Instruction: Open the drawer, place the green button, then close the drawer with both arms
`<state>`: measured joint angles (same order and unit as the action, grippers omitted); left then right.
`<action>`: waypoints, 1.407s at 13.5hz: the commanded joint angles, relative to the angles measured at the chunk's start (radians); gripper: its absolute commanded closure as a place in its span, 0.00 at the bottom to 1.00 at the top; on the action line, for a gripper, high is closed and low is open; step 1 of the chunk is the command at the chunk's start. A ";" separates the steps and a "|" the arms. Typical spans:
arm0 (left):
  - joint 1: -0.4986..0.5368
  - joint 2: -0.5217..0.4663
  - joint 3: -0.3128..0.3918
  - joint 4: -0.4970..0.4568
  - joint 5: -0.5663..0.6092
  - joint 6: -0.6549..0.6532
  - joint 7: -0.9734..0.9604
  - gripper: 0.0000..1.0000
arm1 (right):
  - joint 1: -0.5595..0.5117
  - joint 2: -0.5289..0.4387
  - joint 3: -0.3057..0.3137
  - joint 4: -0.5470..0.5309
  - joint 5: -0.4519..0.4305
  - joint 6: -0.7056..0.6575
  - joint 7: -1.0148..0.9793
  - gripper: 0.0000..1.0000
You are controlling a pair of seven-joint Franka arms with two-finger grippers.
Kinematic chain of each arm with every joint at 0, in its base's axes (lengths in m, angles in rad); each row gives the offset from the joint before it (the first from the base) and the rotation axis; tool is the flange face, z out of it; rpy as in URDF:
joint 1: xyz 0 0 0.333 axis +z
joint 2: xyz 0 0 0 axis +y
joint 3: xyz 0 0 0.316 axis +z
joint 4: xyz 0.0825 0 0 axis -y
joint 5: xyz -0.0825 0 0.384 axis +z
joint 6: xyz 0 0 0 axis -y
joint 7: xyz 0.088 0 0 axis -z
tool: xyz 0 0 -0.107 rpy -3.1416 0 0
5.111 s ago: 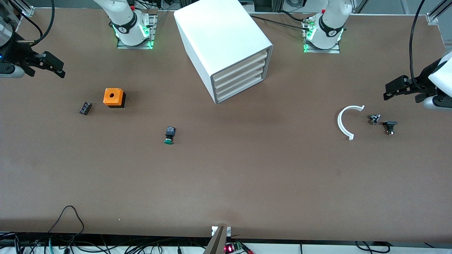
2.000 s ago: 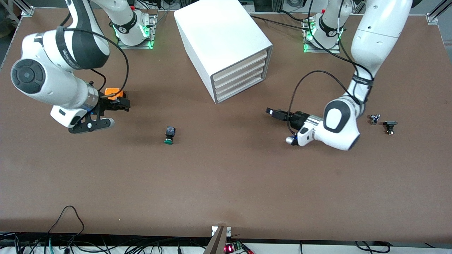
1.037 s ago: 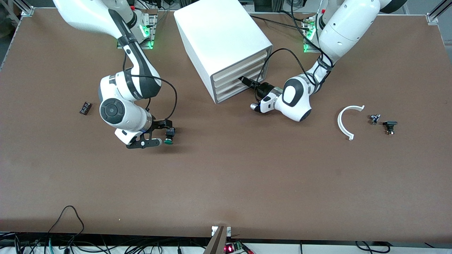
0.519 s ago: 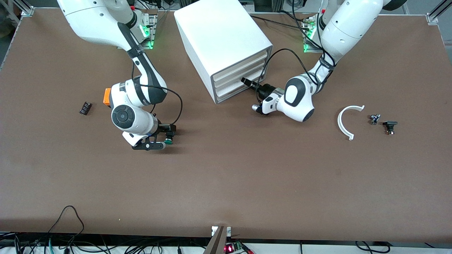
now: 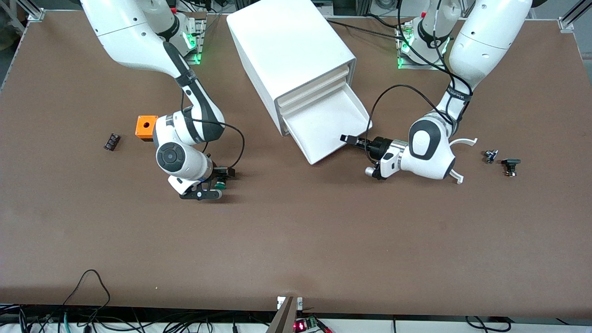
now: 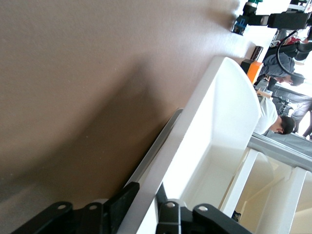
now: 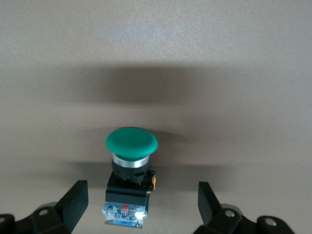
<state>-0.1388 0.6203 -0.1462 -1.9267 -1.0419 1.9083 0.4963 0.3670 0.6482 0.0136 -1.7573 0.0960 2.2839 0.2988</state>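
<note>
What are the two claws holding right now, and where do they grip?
The left claw is shut on the drawer's front edge. The right claw is open around the button, holding nothing yet.

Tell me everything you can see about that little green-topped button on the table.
The button is a small push switch: a round, domed green cap, a silvery collar under it, a black body with a yellow tab, and a blue end with bright contacts. It looks like plastic. It lies on its side on the brown table, nearer to the front camera than the orange box. The right pincer is open around it, one finger on each side, apparently not touching it yet.
</note>
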 commanded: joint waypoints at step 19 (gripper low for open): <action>0.203 -0.359 0.013 -0.080 0.080 0.334 -0.047 0.00 | 0.027 -0.034 -0.004 0.028 0.004 0.005 0.014 0.66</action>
<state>0.0363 0.3319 -0.1303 -1.9731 -1.0121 2.2383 0.4430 0.3891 0.6494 0.0132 -1.7227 0.0960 2.3017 0.3218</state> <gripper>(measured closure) 0.000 0.586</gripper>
